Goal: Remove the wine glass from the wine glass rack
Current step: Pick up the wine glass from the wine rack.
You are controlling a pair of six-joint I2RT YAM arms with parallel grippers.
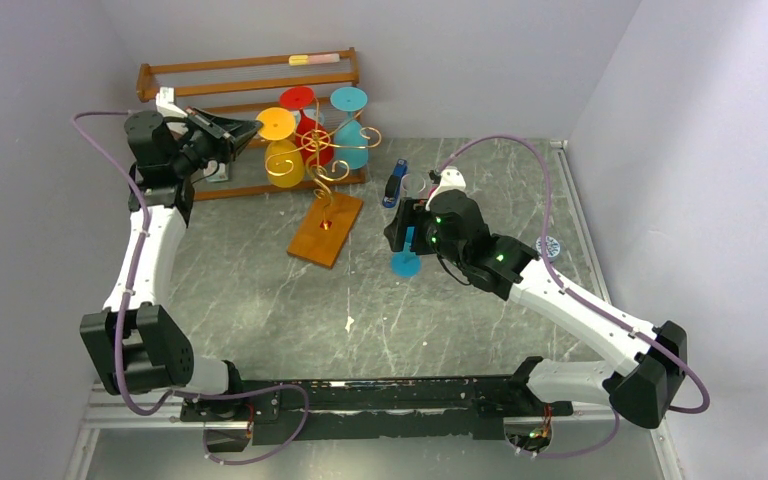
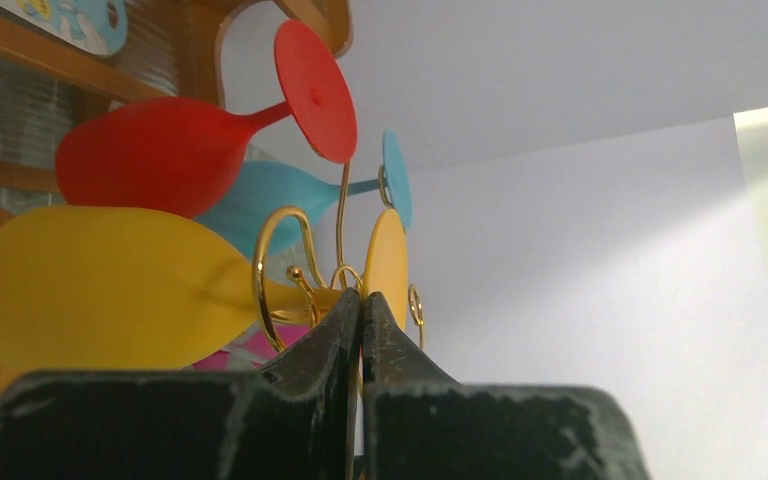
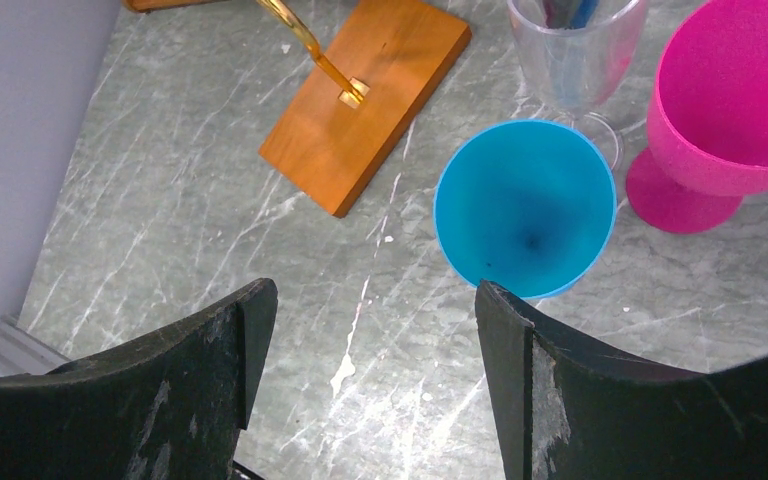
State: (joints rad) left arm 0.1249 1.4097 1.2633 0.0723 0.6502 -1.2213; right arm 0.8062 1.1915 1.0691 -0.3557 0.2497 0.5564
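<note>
The gold wire wine glass rack (image 1: 326, 150) stands on its orange-brown wooden base (image 1: 326, 228), and its base also shows in the right wrist view (image 3: 365, 100). Three wine glasses hang upside down from it: yellow (image 1: 282, 160), red (image 1: 307, 128) and teal (image 1: 350, 142). My left gripper (image 1: 258, 128) is shut on the rim of the yellow glass's round foot (image 2: 388, 262), whose thin edge runs between its fingertips (image 2: 362, 300). The yellow bowl (image 2: 100, 285) lies below the jaws. My right gripper (image 3: 372, 295) stands open over the bare tabletop, holding nothing.
A blue glass (image 3: 525, 208), a pink glass (image 3: 730, 110) and a clear glass (image 3: 575, 50) stand upright on the table just beyond my right gripper. A brown slatted shelf rack (image 1: 250, 75) sits against the back wall behind the gold rack.
</note>
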